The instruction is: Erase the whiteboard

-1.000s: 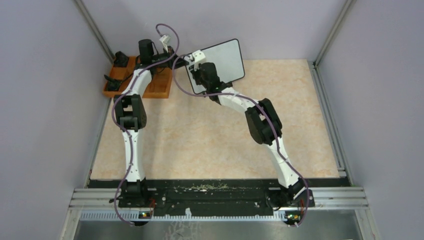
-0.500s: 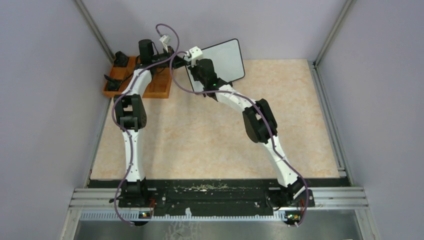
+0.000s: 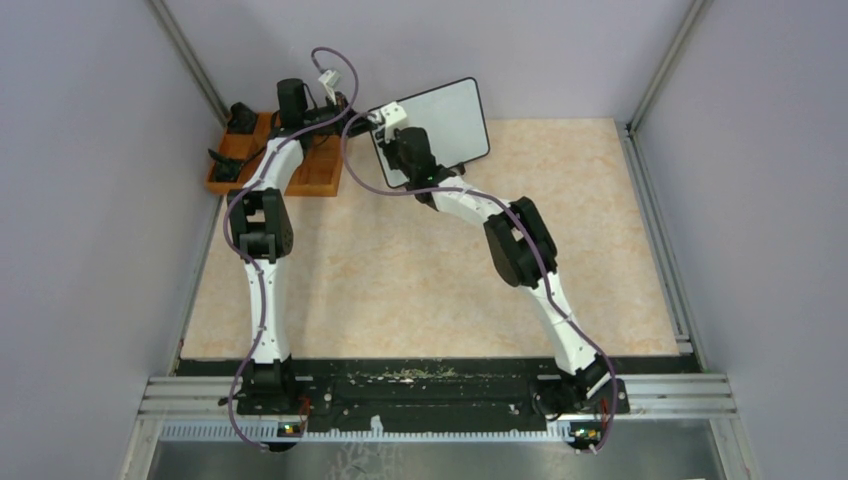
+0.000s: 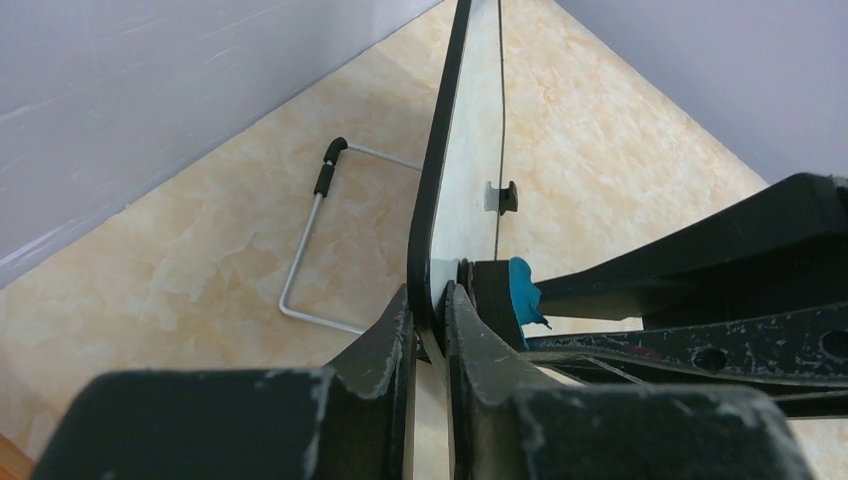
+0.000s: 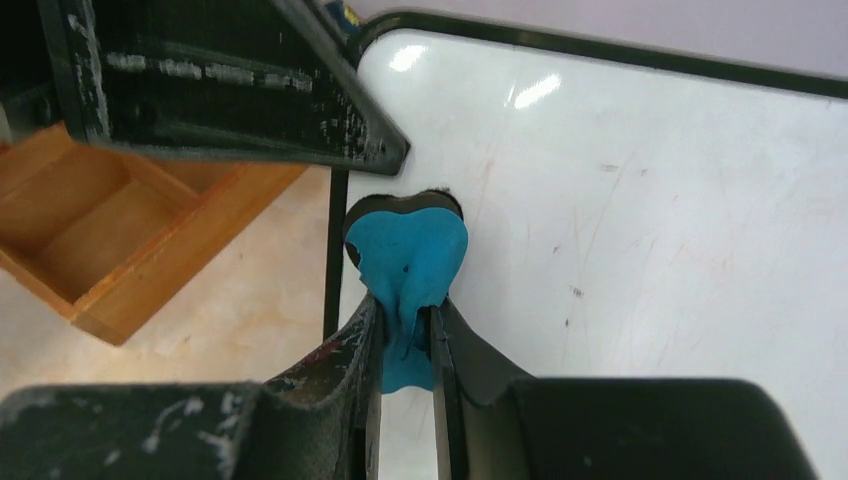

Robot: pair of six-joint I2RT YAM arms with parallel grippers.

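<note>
The whiteboard (image 3: 450,115) stands upright at the back of the table, white with a thin black frame. Its face (image 5: 640,230) shows only faint smudges. My left gripper (image 4: 428,310) is shut on the board's left edge (image 4: 440,170). My right gripper (image 5: 405,325) is shut on a blue eraser (image 5: 405,255) with a black pad, pressed against the board near its left edge. The eraser also shows in the left wrist view (image 4: 505,295), touching the board's face. In the top view the right gripper (image 3: 400,135) is in front of the board's left part.
An orange wooden compartment tray (image 3: 265,160) sits at the back left, beside the board; its corner shows in the right wrist view (image 5: 120,240). The board's wire stand (image 4: 320,250) rests on the table behind it. Grey walls close the back and sides.
My right gripper with the eraser moved slightly up and left on the board, then back down. The left arm and the board have not moved.
</note>
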